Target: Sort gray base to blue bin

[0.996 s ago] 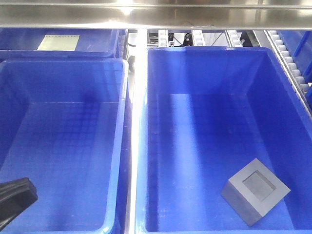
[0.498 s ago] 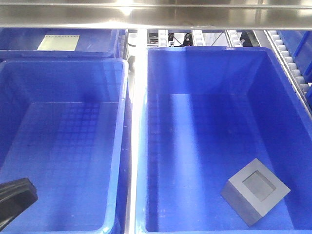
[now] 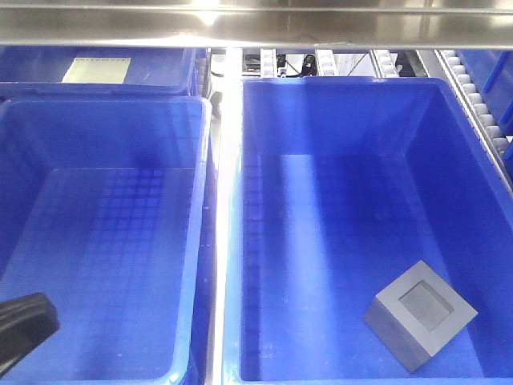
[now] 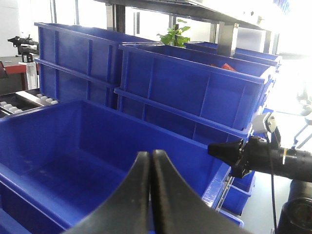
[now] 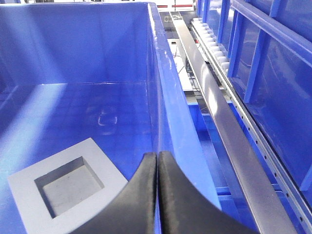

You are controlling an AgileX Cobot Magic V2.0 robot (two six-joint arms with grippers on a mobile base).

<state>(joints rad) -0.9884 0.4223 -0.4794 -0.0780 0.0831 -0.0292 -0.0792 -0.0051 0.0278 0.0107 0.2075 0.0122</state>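
Left bin point(image 3: 104, 241): a deep blue tub on the left of the front view; its gridded floor shows nothing but a dark part of my left arm at its near left corner.
My left end effector point(image 4: 151, 168): fingers pressed together with no gap, gripping nothing, held over a blue tub, with more blue tubs stacked behind it.
Blue bin point(image 3: 337, 200): the right tub in the front view, beside the left bin, a pale metal strip between their rims.
Gray base point(image 3: 421, 315): on the blue bin's floor in its near right corner, just beside the right wall.
Base orientation: square pocket facing up; block turned so its corners, not its sides, point to the bin walls; roughly cube-like, so I see no clear long axis.
My right end effector point(image 5: 157, 163): fingers closed flat against each other, empty, above the blue bin's right rim, the gray base just left of it.
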